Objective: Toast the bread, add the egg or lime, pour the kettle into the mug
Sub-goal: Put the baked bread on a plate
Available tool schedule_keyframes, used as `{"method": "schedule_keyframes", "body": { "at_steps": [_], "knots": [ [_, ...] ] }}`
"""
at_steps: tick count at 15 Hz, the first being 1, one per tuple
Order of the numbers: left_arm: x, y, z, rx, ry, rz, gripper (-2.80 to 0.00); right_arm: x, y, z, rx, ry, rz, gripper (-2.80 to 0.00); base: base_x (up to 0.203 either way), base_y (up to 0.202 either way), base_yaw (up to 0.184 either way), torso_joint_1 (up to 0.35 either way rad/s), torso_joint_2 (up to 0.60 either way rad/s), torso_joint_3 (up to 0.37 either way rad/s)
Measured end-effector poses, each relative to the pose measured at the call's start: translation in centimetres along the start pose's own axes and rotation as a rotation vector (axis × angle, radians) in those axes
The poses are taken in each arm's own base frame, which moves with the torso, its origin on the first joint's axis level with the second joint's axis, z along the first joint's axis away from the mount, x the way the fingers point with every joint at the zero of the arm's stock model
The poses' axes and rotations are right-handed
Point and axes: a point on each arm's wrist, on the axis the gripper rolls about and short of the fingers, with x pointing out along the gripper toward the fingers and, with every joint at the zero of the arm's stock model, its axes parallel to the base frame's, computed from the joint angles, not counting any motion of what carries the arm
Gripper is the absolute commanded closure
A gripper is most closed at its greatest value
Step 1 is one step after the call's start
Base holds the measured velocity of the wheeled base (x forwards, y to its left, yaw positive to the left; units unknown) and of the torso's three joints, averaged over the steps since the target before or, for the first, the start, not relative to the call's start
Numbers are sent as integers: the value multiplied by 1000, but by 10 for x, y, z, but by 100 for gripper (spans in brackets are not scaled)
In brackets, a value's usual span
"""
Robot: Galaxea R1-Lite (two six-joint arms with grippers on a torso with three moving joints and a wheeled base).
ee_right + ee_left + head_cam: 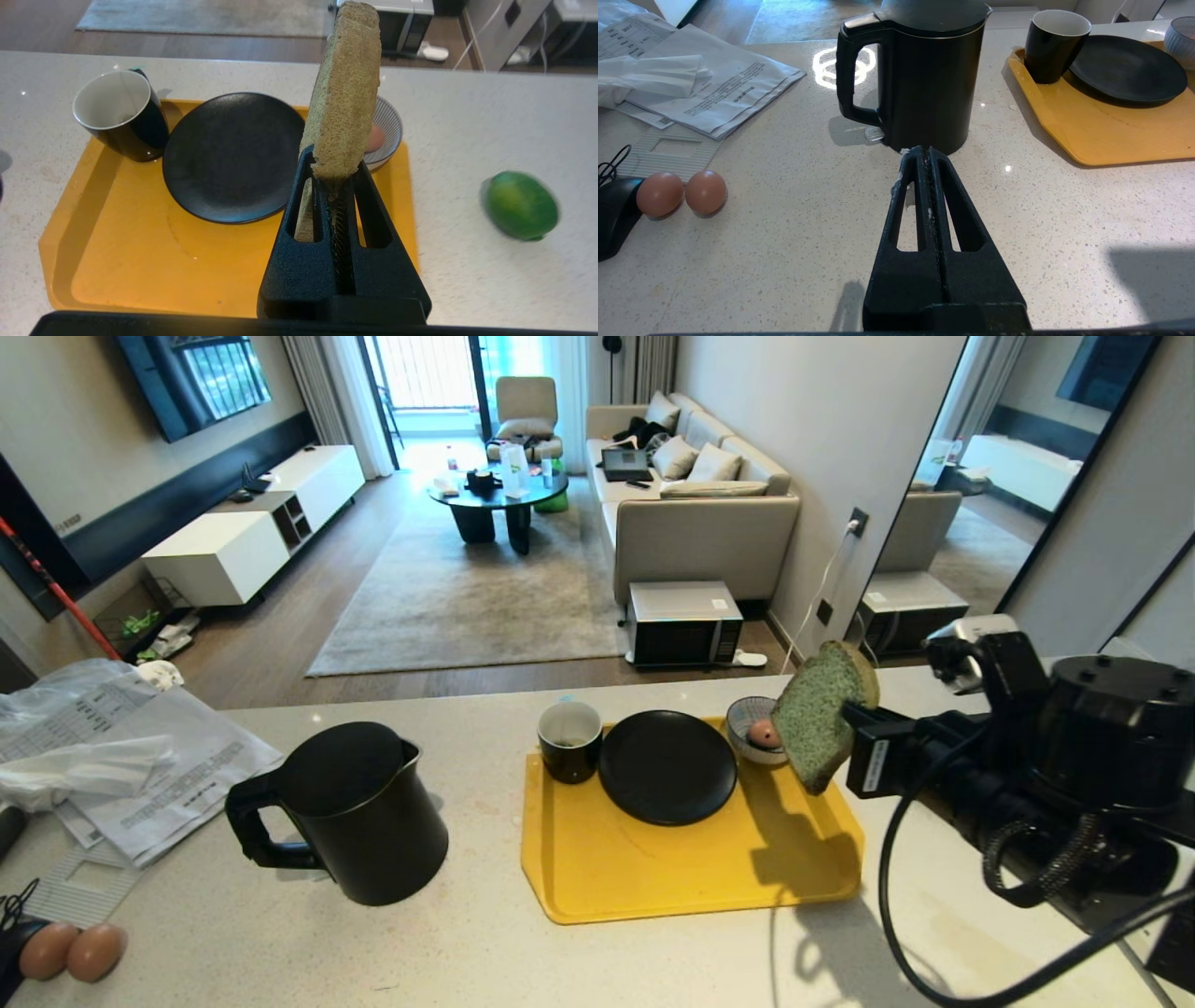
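- Two brown eggs (73,951): laid side by side, touching, at the near left edge of the pale speckled surface (373,952), against a dark object cut off by the frame.
- Left gripper (928,150): seen only in the left wrist view; the jaws are pressed together on nothing, held well above the surface, short of the kettle.
- Kettle (359,812): matte black, lid on, stood upright on the surface left of the tray, handle turned to the left. No brand mark can be read.
- Printed papers (177,775) and a clear plastic bag (70,709): heaped at the far left; rows of print are visible but too small to be read.
- Yellow tray (653,877): set at centre. Its near half is bare.
- Right gripper (337,179): reached in from the right above the tray's right edge; the jaws are clamped on the side edge of the bread. A white label on its body is seen in the head view, its writing unreadable.
- Bread (822,714): pale green slice, brown crust, held upright in the air, clear of the tray, in front of the bowl.
- Lime (521,205): glossy green, lying on the surface right of the tray, well apart from it.
- Black plate (667,767): on the tray's far half, between mug and bowl.
- Mug (569,740): black outside, white inside, upright at the tray's far left corner.
- Striped bowl (752,723): at the tray's far right corner, one brown egg inside.
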Motion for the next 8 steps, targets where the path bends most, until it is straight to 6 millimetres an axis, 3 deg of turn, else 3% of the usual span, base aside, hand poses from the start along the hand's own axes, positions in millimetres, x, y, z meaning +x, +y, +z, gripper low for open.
{"method": "schedule_keyframes", "body": {
  "at_steps": [5, 8],
  "knots": [
    [0, 0, 0, 0, 0, 0, 0, 39, 30, -26, 38, 78, -7, 0, 0, 0, 0, 0, 0, 0],
    [0, 0, 0, 0, 0, 0, 0, 49, 51, -37, 17, 111, 33, 0, 0, 0, 0, 0, 0, 0]
  ]
}}
